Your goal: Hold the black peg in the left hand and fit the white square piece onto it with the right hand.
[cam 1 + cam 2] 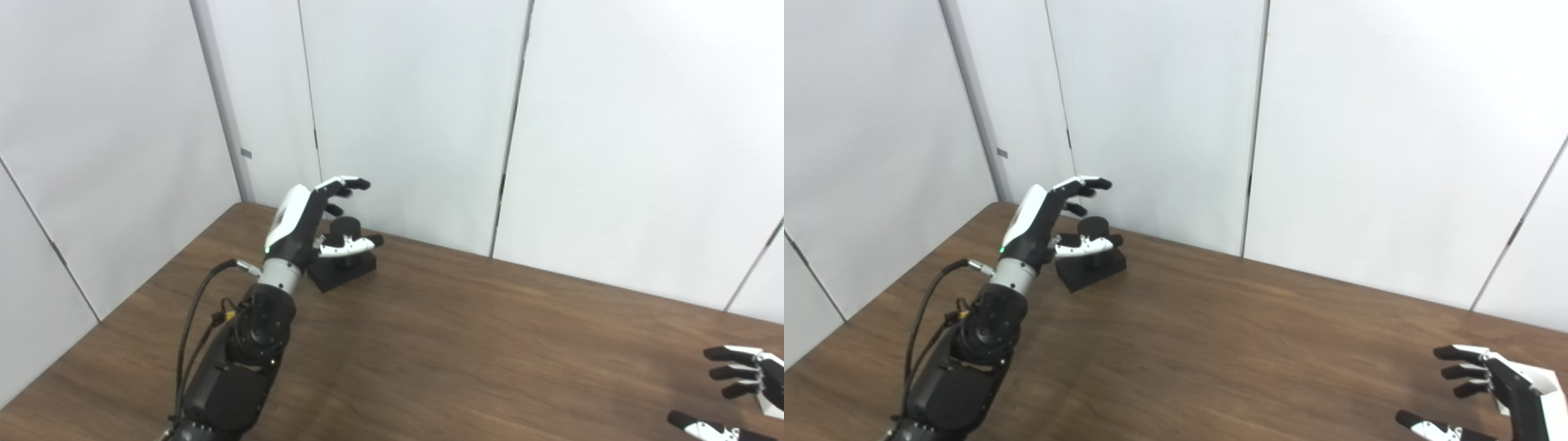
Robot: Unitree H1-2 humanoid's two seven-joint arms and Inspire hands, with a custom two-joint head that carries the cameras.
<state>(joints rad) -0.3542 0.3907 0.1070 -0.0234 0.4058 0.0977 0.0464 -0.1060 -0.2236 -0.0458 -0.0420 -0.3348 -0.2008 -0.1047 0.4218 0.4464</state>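
Observation:
The black peg (348, 229), a short round post on a black square base (343, 272), stands on the wooden table near the far left corner. My left hand (309, 220) is open around the post, fingers above and behind it, thumb in front of it, not closed on it. It also shows in the right eye view (1053, 220). My right hand (1494, 392) is open and empty at the lower right, just above the table. The white square piece is partly in view behind it.
The brown wooden table (459, 343) fills the lower picture. White wall panels (416, 110) stand right behind its far edge and along its left side. The left arm's black cable (196, 318) loops out beside the forearm.

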